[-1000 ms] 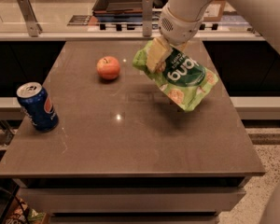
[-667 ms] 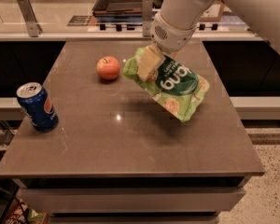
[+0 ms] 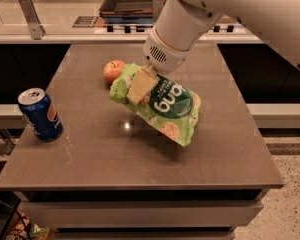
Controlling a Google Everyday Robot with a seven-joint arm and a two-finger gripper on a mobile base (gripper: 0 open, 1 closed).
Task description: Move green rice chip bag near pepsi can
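Observation:
The green rice chip bag (image 3: 167, 108) is light green with a dark green round logo and pictured chips. It hangs tilted above the middle of the brown table (image 3: 140, 149). My gripper (image 3: 138, 86) is shut on the bag's upper left end, one pale finger lying over the bag's front. The white arm reaches down from the upper right. The pepsi can (image 3: 40, 115), blue with a silver top, stands upright near the table's left edge, well to the left of the bag.
A red-orange apple (image 3: 113, 71) sits on the table just behind the bag's left end. A counter with a dark tray (image 3: 132, 1) runs along the back. The table's front and right edges drop off to the floor.
The arm has carried the bag leftward, away from the right side of the table toward the middle and nearer the can. The can and the apple have not moved.

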